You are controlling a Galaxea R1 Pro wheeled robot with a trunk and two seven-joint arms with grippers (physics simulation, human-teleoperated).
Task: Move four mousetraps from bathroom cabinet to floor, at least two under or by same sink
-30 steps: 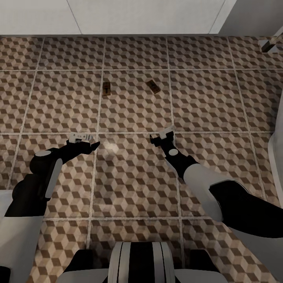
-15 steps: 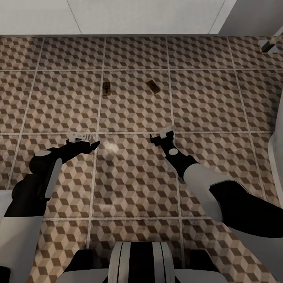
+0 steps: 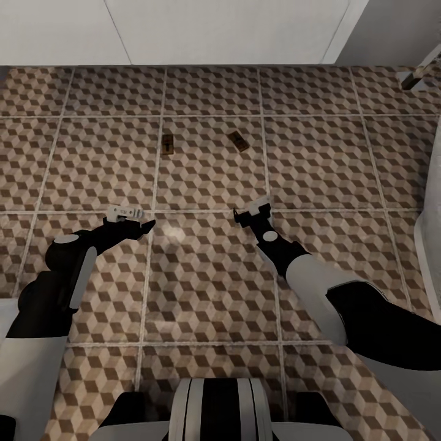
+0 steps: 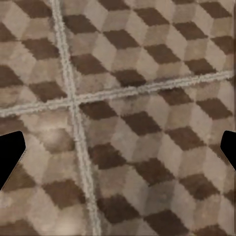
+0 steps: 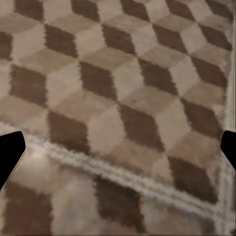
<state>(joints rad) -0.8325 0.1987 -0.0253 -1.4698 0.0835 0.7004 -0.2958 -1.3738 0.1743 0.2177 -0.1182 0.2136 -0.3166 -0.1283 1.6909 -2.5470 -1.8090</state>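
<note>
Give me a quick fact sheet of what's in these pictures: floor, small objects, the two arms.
floor: cube-pattern tiles, pale grout
mousetraps: two on the floor, left trap and right trap, apart from each other, on neighbouring tiles
trap angle: left one lies straight, right one skewed
left end effector: open, empty, over bare tiles
right end effector: open, empty, over bare tiles
gap to traps: both end effectors are nearer the robot than the traps
far edge: white wall or unit
</note>
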